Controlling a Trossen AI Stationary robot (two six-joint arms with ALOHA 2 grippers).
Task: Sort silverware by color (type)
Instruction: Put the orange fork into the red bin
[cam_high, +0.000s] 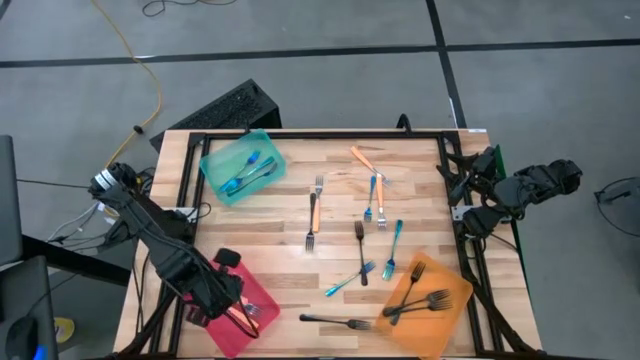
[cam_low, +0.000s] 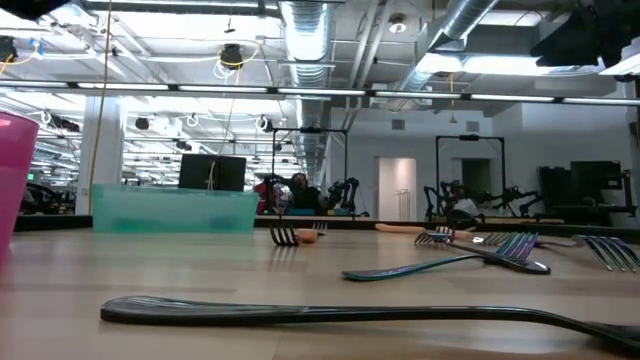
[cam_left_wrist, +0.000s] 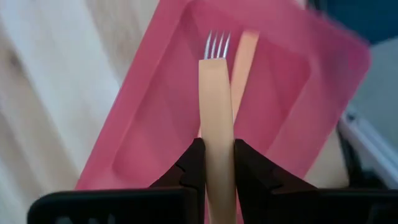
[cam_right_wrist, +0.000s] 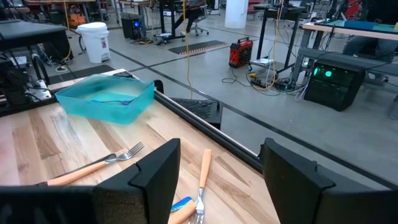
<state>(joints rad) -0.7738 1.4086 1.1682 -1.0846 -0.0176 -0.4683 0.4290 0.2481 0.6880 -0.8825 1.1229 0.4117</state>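
Your left gripper (cam_left_wrist: 217, 163) is clamped on a slim orange-handled fork with metal tines (cam_left_wrist: 216, 124), held over the translucent red plastic tray (cam_high: 262, 300) at the table's near left corner. Your right gripper (cam_right_wrist: 221, 171) waits at the far right edge, fingers partly open and empty. Other forks lie scattered mid-table.

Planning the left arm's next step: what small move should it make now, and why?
Probably lower slightly and open. The left tool is shut on an orange-handled fork over the red tray, where another orange fork already lies, so releasing it there sorts it.
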